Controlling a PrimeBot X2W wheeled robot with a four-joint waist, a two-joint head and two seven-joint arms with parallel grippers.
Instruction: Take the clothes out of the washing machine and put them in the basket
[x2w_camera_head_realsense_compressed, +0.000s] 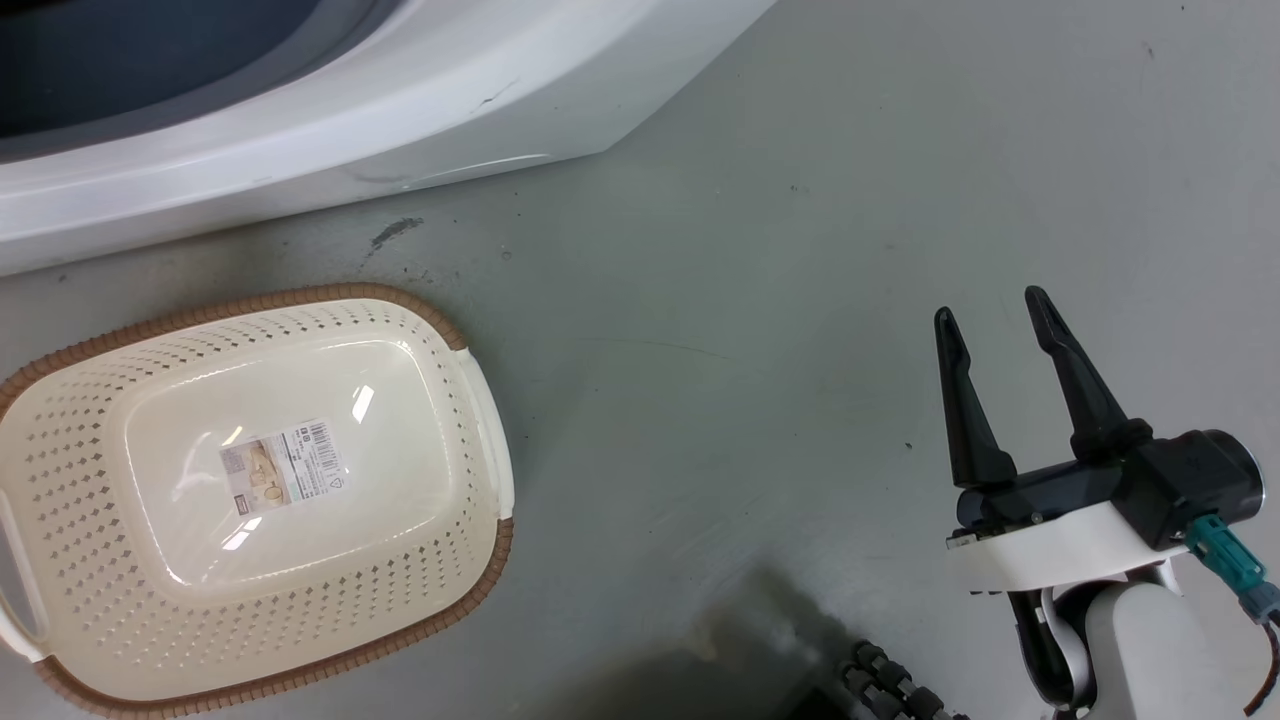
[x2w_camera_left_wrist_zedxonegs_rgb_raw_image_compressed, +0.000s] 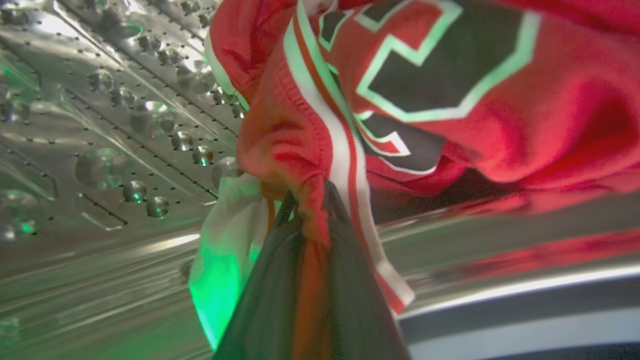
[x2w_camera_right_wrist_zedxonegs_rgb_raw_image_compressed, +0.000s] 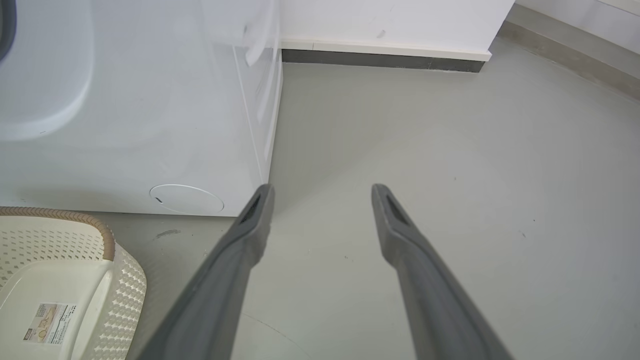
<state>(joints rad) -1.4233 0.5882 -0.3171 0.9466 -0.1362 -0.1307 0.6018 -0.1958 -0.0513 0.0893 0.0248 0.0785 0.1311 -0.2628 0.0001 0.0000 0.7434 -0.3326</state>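
While the left gripper (x2w_camera_left_wrist_zedxonegs_rgb_raw_image_compressed: 307, 200) pinches the clothes (x2w_camera_left_wrist_zedxonegs_rgb_raw_image_compressed: 500, 125), red with unreadable black lettering, the right gripper (x2w_camera_head_realsense_compressed: 990, 304) stands open and the basket (x2w_camera_head_realsense_compressed: 300, 295) bears an illegible barcoded label (x2w_camera_head_realsense_compressed: 285, 465).

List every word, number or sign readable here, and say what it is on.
Nothing reads clearly.
Label in the basket: barcode and print, too small to read.
Clothes: black, white-edged lettering, cropped and blurred, unreadable.
Washing machine: no text seen.
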